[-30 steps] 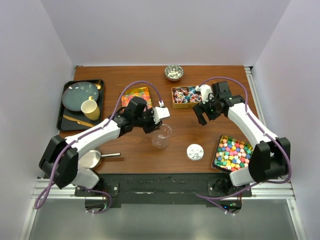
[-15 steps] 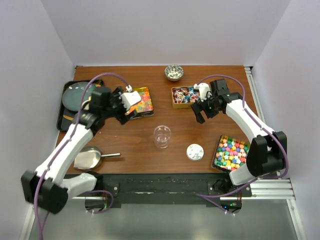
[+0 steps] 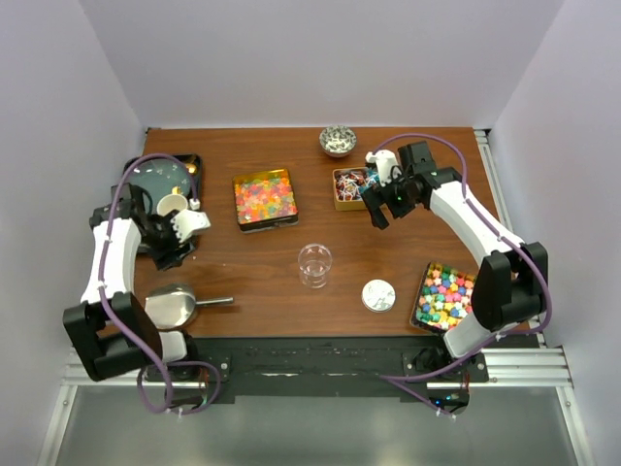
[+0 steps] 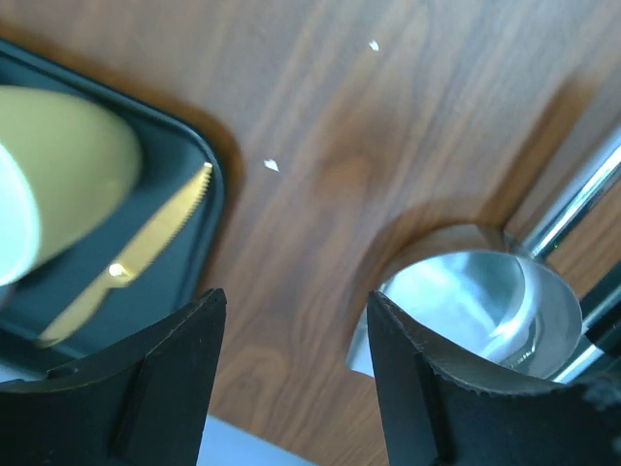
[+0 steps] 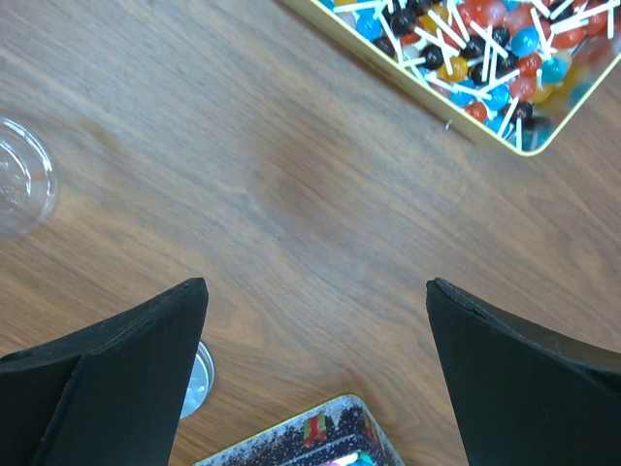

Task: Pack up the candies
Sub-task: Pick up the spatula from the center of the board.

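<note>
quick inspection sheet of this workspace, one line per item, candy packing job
surface: wooden table, bare between items, no spills seen
job's things: gummy tin, lollipop tin and cube candy tray all full; clear cup looks empty, white lid lying beside it
clutter: black tray with teal plate, yellow mug, gold knife; metal scoop; patterned bowl
claws: left claw open over table between tray and scoop, empty; right claw open over table near lollipop tin, empty
cables: purple cables loop along both arms, no snag seen
surroundings: plain pale walls, metal frame at near edge
</note>
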Action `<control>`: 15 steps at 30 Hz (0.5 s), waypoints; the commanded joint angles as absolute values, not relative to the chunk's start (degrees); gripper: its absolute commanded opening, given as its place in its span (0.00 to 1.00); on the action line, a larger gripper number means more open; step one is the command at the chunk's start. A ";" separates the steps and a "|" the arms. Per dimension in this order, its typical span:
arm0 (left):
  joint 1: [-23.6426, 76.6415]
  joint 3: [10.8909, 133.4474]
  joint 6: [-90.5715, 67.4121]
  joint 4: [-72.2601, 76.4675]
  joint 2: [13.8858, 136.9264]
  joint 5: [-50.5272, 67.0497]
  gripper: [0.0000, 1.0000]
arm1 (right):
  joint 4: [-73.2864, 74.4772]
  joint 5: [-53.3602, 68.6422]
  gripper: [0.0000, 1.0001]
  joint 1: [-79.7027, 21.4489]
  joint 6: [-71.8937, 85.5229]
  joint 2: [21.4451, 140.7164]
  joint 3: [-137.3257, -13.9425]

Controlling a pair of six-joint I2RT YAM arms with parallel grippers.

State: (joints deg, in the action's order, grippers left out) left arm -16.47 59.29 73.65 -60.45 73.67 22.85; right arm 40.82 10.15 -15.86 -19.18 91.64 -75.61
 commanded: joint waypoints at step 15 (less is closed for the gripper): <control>-25.14 47.82 99.40 -61.79 76.55 31.20 0.62 | 45.79 11.69 0.99 -17.93 -21.36 92.11 -80.16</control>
